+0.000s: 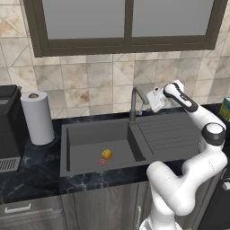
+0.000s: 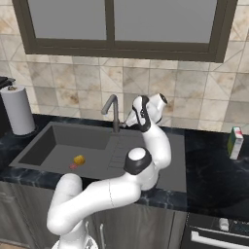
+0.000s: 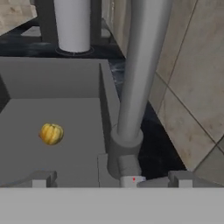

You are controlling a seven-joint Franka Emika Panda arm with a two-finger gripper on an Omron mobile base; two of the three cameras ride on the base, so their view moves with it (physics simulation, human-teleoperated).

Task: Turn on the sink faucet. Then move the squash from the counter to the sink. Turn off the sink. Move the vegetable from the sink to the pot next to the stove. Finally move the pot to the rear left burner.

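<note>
The white arm's two-finger gripper (image 1: 149, 102) sits just beside the upright stem of the slim grey metal sink faucet (image 1: 134, 104), level with its lower part and on the drainboard side of it. Its jaws stand spread as wide as they go and hold nothing. In the hand view the two light grey finger tips (image 3: 41, 178) rise far apart at the bottom, with the faucet's round base and stem between and just ahead of them; whether either tip touches the metal cannot be told.

Below the gripper and off to the far side of the faucet lies the dark grey rectangular sink (image 1: 67, 148). The small roundish yellow squash (image 1: 107, 154) rests on the basin floor there, well apart from the gripper, just beside the small red drain mark (image 1: 103, 162). The ribbed drainboard wing (image 1: 166, 134) of the sink stretches directly beneath the gripper and the forearm.

The glossy black marble tabletop (image 1: 31, 177) with thin white veins surrounds the sink. Beyond the basin from the gripper stands an upright white paper towel roll (image 1: 37, 117), and past that a dark appliance (image 1: 9, 126) at the frame edge. Behind the arm, on the opposite side from the sink, a small green and white carton (image 2: 235, 142) stands upright on the tabletop.
</note>
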